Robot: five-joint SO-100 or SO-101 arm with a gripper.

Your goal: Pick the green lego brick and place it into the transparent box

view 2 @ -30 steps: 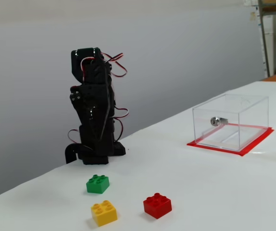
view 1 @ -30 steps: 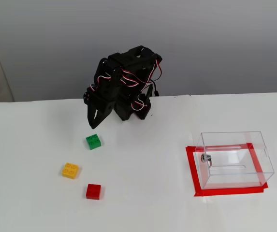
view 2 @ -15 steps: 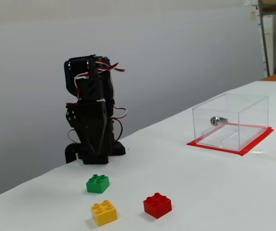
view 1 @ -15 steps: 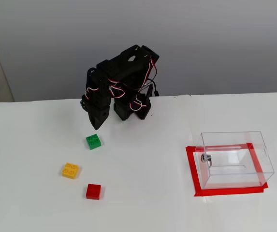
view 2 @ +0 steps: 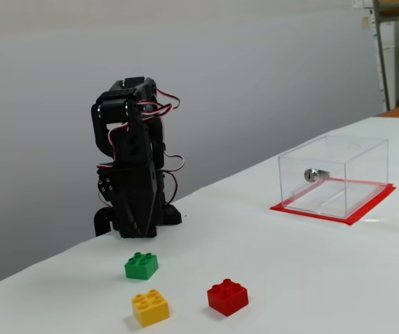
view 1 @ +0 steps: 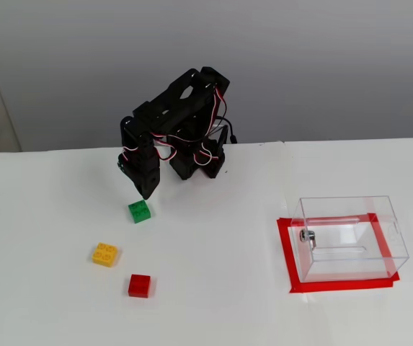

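The green lego brick (view 1: 140, 211) (view 2: 141, 266) lies on the white table, studs up. My black gripper (view 1: 145, 192) (view 2: 137, 231) hangs folded at the arm's base, pointing down, just behind and above the green brick and apart from it. Its fingers look closed together and hold nothing. The transparent box (view 1: 350, 238) (view 2: 333, 176) stands on a red tape frame at the right in both fixed views, with a small metal knob (view 1: 308, 236) on its left wall. It looks empty.
A yellow brick (view 1: 105, 254) (view 2: 150, 307) and a red brick (view 1: 139, 285) (view 2: 228, 297) lie in front of the green one. The red tape (view 1: 287, 252) marks the box's place. A grey wall stands behind the table.
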